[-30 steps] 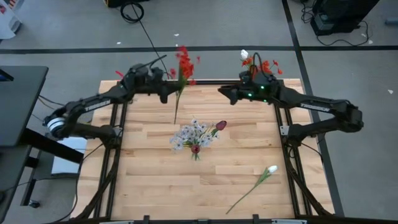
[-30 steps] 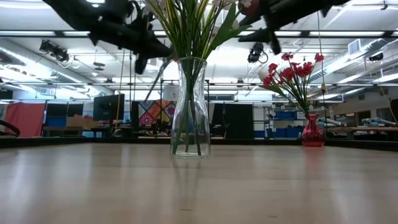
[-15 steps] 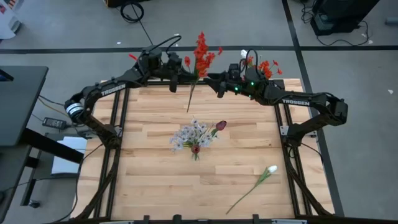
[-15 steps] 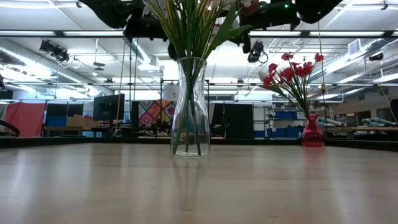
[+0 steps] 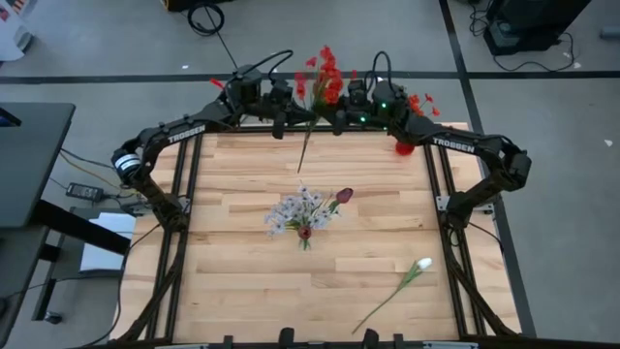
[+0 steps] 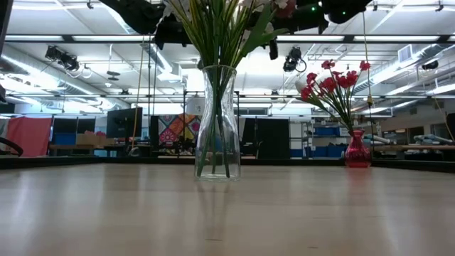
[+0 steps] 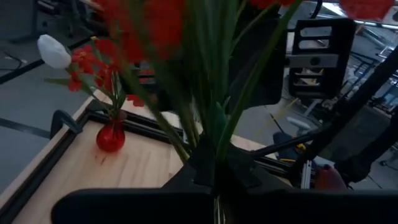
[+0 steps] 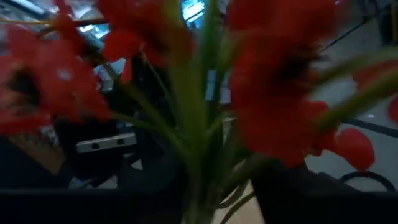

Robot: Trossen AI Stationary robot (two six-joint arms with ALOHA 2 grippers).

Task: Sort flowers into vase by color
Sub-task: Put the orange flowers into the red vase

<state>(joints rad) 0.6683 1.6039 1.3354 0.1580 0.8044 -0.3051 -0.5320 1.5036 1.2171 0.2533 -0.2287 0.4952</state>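
A red flower cluster (image 5: 321, 79) on a long green stem hangs over the table's far edge, between my two grippers. My left gripper (image 5: 294, 114) is shut on its stem. My right gripper (image 5: 332, 116) is open, with a finger on either side of the same stem (image 8: 200, 186); I see no touch. A clear glass vase (image 6: 218, 121) stands mid-table with lavender-white sprays and a maroon tulip (image 5: 344, 195). A small red vase (image 7: 112, 135) at the far right corner holds red flowers and a white bud (image 7: 55, 51). One white bud flower (image 5: 407, 281) lies on its side near the right front. My left gripper pinches the red flower's stem (image 7: 214, 134) between its two fingers, below the blooms, coming level from the table's left and lying across the stem. The flower is lifted clear, nearly upright, and its lower stem (image 5: 303, 155) hangs free below the fingers.
The metal frame rail (image 5: 242, 128) runs along the table's far edge under both grippers. The red vase (image 5: 405, 148) stands close below the right arm. Bare wood (image 5: 232, 281) spreads across the near half of the table.
My left gripper has carried the red flower toward the table's right and far edge, its stem still hanging down. My right gripper has moved left toward it, so the two now meet at the stem.
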